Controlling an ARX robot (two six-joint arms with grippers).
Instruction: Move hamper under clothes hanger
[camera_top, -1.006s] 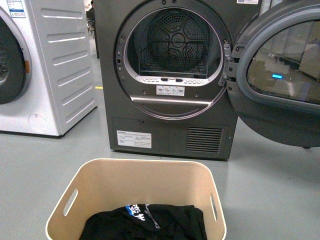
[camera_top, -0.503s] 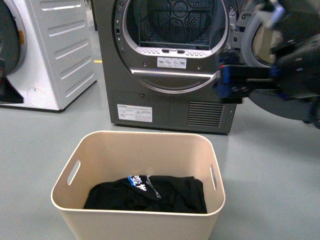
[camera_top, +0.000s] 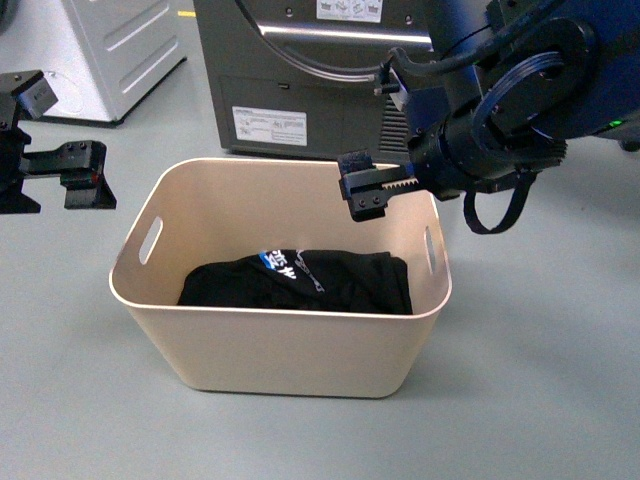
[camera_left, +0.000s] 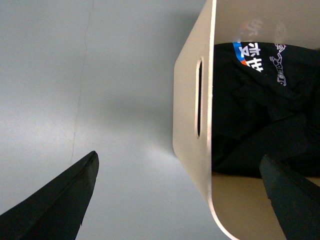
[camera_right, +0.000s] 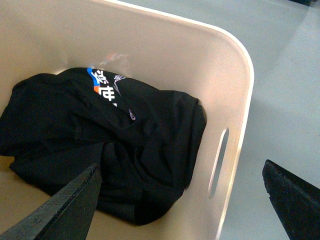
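hamper (camera_top: 280, 345) lies below right gripper (camera_top: 360, 185), beside left gripper (camera_top: 92, 174); both spread wide, holding nothing.

You are looking at the hamper (camera_top: 290, 350), which is standing upright on the grey floor (camera_top: 540, 380) with its open top facing up. It is showing you a beige plastic body, rectangular with rounded corners, with smooth walls tapering toward the base. One slot (camera_top: 151, 240) is cutting through the left short wall and another slot (camera_top: 430, 250) through the right one. A crumpled black garment (camera_top: 300, 285) with white and blue print is lying on its bottom, covering most of it. A dark grey machine (camera_top: 300, 80) is standing near its far wall.
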